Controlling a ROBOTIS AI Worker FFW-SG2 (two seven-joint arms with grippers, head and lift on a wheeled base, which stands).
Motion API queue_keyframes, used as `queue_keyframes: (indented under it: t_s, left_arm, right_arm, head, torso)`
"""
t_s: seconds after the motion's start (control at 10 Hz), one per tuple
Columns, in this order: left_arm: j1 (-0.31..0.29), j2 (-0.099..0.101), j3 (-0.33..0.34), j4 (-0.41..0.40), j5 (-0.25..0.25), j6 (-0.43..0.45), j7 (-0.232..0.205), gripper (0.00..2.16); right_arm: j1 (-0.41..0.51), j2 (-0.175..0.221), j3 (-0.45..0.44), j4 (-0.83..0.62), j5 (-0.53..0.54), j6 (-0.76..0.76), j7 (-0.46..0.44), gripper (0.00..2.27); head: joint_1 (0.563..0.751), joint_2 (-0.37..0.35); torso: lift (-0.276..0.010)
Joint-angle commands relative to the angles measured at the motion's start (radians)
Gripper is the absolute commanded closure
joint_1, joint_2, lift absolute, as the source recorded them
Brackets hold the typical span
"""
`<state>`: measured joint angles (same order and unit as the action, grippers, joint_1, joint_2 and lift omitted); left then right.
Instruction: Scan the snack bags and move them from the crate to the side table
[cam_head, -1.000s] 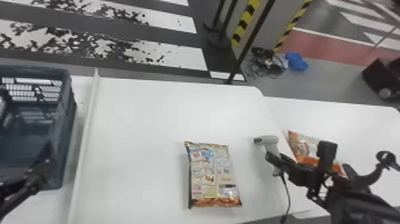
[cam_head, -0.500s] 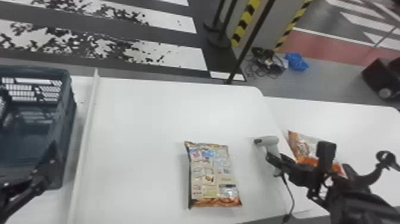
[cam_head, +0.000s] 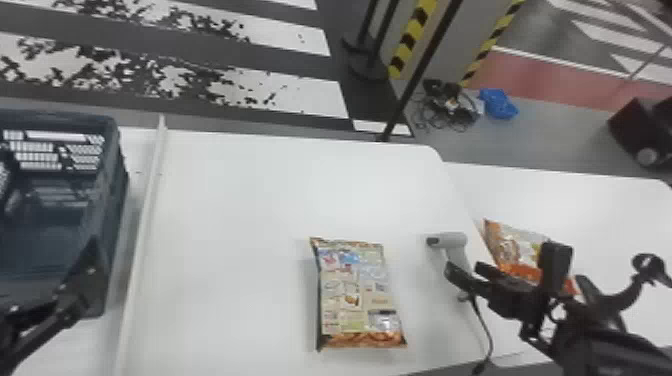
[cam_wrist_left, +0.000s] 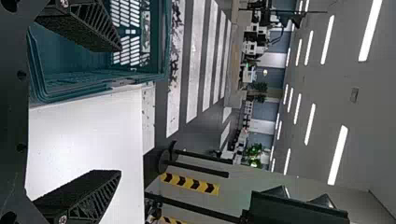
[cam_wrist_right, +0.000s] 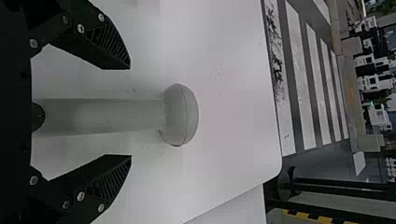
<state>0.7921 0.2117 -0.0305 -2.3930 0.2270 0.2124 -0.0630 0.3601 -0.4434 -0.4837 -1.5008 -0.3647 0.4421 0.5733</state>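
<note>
While I watch the near part of the table (cam_head: 245, 215): one snack bag (cam_head: 357, 295) lies flat, set between my two grippers and well apart from both.
Right jaws: released, spread to either side of the scanner's (cam_head: 452, 240) handle, with gaps showing on both sides of it in the right wrist view.
Left jaws: released too, parted wide in the left wrist view, by the near right corner of the crate (cam_head: 114, 235).
Count: I make it two snack bags, one scanner with its cord (cam_head: 482, 320), one crate.
Right arm: enters from the near right, my right gripper (cam_head: 462, 268) pointing left, angled towards the scanner.
Left arm: enters at the near left, my left gripper (cam_head: 82, 280) angled far and to the right.
Second bag (cam_head: 512, 245): on the side table (cam_head: 575, 195), to the right of the scanner, partly hidden behind my right arm.
White strip (cam_head: 142, 215): runs near to far, just right of the crate.
Floor beyond: tangled cables (cam_head: 447, 105) beside a blue bundle (cam_head: 498, 104).
</note>
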Motion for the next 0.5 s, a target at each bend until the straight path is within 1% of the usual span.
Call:
queue_keyframes:
  t_s: [0.0,0.1,0.2,0.3,0.4]
  left_arm:
    - [-0.004,-0.002,0.0,0.003,0.0,0.005,0.002,0.06]
    - [-0.005,0.0,-0.002,0.005,0.0,0.011,0.002,0.06]
    - [-0.007,0.0,-0.003,0.005,0.0,0.011,0.002,0.06]
    - [-0.008,0.0,-0.003,0.005,0.0,0.011,0.0,0.06]
    - [-0.008,0.002,-0.003,0.006,0.0,0.014,0.0,0.06]
  right_arm:
    - [0.083,0.028,-0.059,-0.159,-0.076,0.082,0.01,0.06]
    - [0.105,0.032,-0.088,-0.24,-0.102,0.208,0.056,0.06]
    - [0.095,0.029,-0.113,-0.28,-0.123,0.352,0.132,0.06]
    - [0.04,0.012,-0.116,-0.28,-0.126,0.53,0.226,0.06]
    - [0.028,-0.034,-0.061,-0.276,-0.117,0.579,0.244,0.07]
  head:
    - [0.695,-0.35]
    - [0.695,-0.35]
    - [0.695,-0.35]
    - [0.695,-0.35]
    - [0.695,-0.35]
  torso:
    - [-0.087]
    - [-0.087]
    - [-0.087]
    - [-0.087]
    - [-0.087]
